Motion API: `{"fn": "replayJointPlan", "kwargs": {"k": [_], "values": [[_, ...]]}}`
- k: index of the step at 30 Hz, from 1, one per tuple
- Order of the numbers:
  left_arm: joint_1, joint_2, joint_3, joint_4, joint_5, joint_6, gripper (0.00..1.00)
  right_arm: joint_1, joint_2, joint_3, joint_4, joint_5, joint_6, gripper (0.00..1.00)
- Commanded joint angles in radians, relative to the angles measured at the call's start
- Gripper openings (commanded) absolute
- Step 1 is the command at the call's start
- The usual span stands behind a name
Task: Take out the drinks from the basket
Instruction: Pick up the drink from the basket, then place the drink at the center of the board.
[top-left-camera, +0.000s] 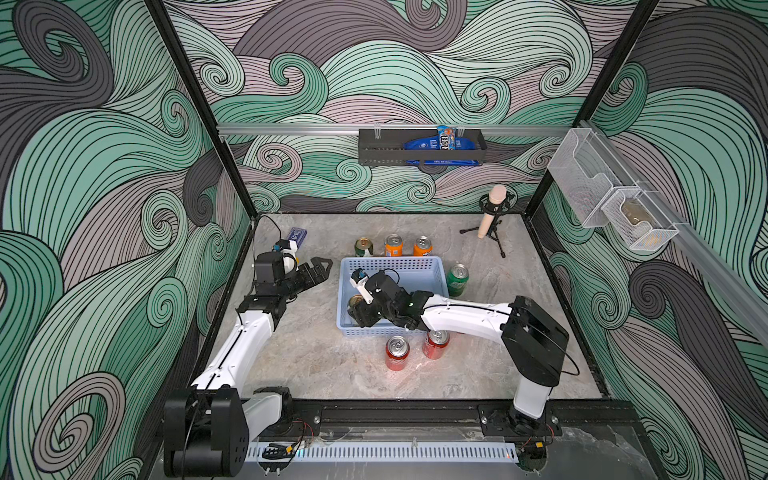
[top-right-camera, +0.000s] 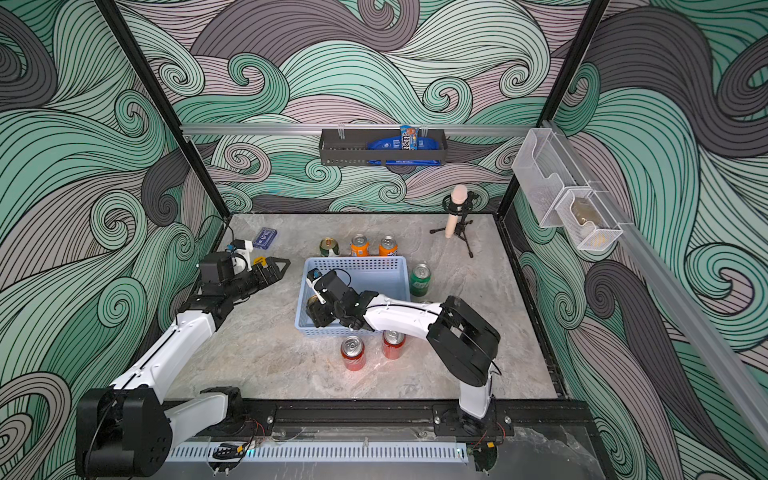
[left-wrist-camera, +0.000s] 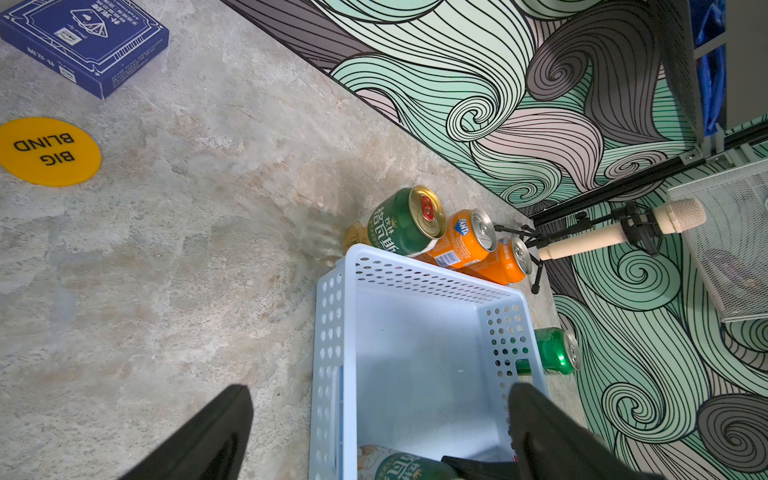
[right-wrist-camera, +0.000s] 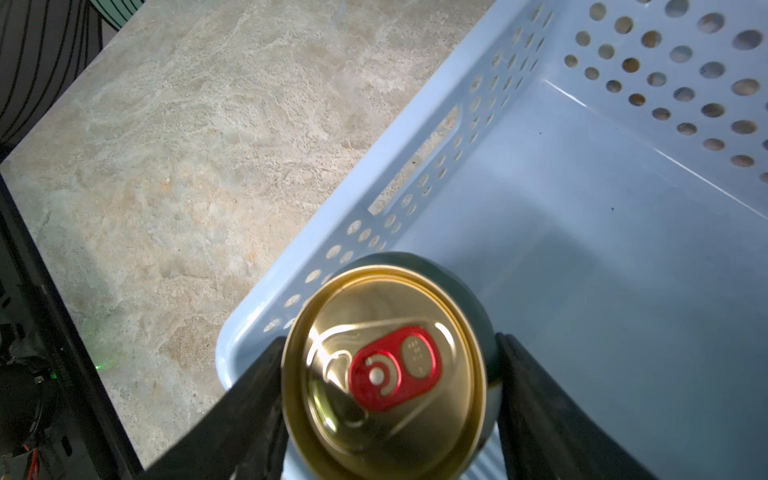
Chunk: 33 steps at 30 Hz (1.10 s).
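The marbled grey surface (top-left-camera: 332, 374) carries the blue basket (top-left-camera: 390, 266), a gold-topped can (top-left-camera: 363, 247) and two orange cans (top-left-camera: 393, 246) behind it, a green can (top-left-camera: 457, 280) beside, two red cans (top-left-camera: 397, 353) in front (all upright), a card box (top-right-camera: 264, 238) and a tripod-mounted microphone (top-left-camera: 491, 210).

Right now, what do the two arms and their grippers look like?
Both the left arm and right arm have white shell links, black boxy joint housings and thin black cables along them. The left gripper and right gripper are black with tapering fingers, beside white camera mounts.
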Motion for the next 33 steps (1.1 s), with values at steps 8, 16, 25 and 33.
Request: {"fn": "replayJointPlan", "kwargs": {"k": [8,16,25,33], "values": [[0.007,-0.012,0.007,0.017,0.014,-0.002,0.99,-0.006,-0.165,0.014,0.05,0.045,-0.019,0.57],[0.008,-0.007,0.008,0.019,0.013,-0.003,0.99,-0.006,-0.27,-0.002,0.05,-0.02,-0.034,0.58],[0.007,0.0,0.008,0.02,0.011,-0.006,0.99,0.02,-0.348,-0.051,0.052,-0.101,-0.049,0.57],[0.007,-0.005,0.008,0.018,0.004,-0.008,0.99,0.073,-0.409,-0.147,0.142,-0.111,-0.056,0.57]]}}
